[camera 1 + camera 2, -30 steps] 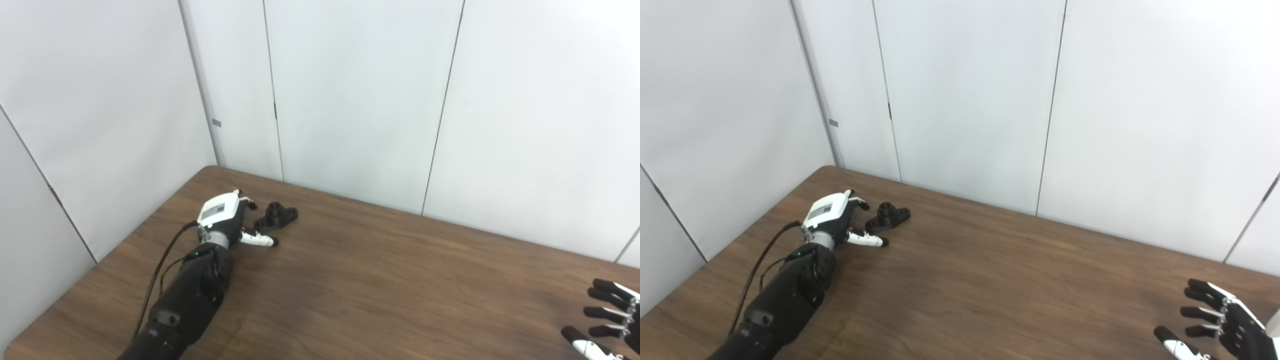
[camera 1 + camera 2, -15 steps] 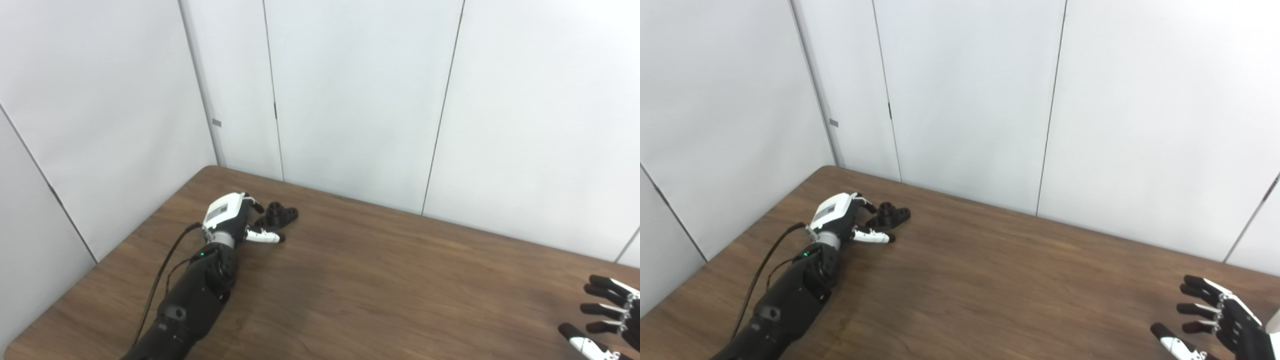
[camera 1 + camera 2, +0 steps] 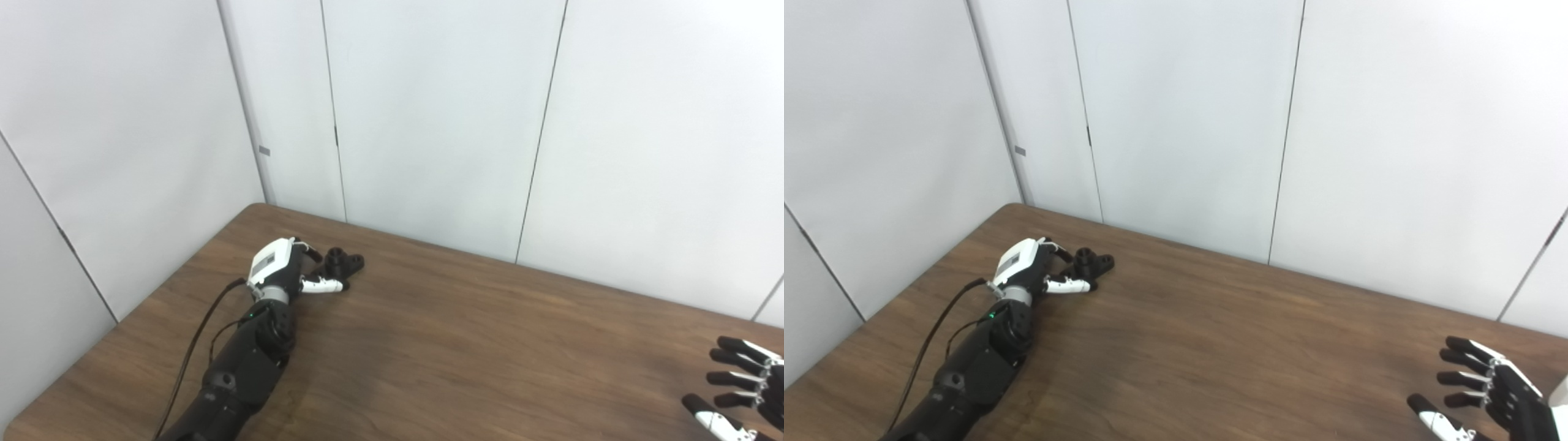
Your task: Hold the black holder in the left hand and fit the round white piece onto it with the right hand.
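The black holder, a small flanged part with a round boss, lies on the brown table near its far left corner. My left hand reaches it from the near left, fingers spread on either side of the holder's left end; no firm hold shows. My right hand hovers open at the bottom right edge, fingers spread and holding nothing. No round white piece appears in either view.
White wall panels stand close behind the table's far edge and along its left side. A black cable runs along my left forearm.
My left hand slid forward and to the right, bringing its fingers and thumb around the holder's left end. My right hand drifted slightly left and up. The holder stayed in place.
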Robot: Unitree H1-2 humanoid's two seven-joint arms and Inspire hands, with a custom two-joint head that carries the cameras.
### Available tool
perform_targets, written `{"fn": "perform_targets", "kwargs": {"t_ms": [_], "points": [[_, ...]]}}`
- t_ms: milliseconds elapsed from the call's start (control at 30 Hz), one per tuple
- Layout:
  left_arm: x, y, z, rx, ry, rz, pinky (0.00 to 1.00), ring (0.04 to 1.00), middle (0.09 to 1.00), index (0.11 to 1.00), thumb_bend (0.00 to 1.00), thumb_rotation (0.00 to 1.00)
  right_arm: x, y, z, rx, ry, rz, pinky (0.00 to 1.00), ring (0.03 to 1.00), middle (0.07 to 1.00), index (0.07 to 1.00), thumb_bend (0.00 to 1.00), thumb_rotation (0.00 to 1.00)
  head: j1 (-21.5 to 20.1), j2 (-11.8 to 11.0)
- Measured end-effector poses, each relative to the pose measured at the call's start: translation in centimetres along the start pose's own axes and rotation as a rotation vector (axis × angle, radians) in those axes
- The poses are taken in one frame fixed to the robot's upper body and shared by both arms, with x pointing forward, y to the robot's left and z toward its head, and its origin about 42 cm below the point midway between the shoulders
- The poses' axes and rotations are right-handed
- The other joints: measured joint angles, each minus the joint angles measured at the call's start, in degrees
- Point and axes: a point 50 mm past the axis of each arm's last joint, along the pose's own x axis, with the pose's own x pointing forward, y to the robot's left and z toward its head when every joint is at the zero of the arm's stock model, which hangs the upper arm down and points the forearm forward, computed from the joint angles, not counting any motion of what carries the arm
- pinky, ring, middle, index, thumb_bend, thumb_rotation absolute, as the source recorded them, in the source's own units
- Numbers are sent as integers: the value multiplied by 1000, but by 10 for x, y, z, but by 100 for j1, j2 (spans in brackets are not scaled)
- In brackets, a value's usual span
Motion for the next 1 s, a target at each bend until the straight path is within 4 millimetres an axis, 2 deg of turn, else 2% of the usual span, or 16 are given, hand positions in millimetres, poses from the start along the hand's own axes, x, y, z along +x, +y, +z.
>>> {"fn": "perform_targets", "kwargs": {"t_ms": [67,233,333,367,400,467,700,1000], "points": [[0,0,0,-4,0,-2,1000,1000,961,727,853,273,0,0,1,0,-2,0,493,619,710,728,392,0,9,35],[0,1,0,-63,7,-29,978,990,947,717,804,139,-1,0,2,0,-7,1,501,625,720,732,392,0,18,79],[0,3,5,-98,-11,-53,984,993,926,638,790,89,-1,0,2,0,-5,2,510,632,726,737,388,0,18,88],[-1,3,6,-104,-17,-62,992,997,917,566,660,74,-1,-1,3,0,-6,2,511,632,727,735,388,0,18,88],[-1,2,7,-109,-20,-69,996,998,908,528,593,65,-1,-1,3,0,-8,2,509,630,727,733,386,0,18,97],[-2,1,6,-113,-26,-74,1000,997,887,495,538,56,-1,-1,4,-1,-10,1,505,626,722,729,383,0,18,97],[-3,-5,3,-109,-76,-77,1000,980,862,484,523,51,-1,-1,4,-1,-11,1,504,628,721,722,386,0,26,105],[-8,-14,2,-87,-130,-40,943,963,868,484,524,53,-1,-2,4,0,-10,-3,513,638,730,717,369,0,0,158]]}}
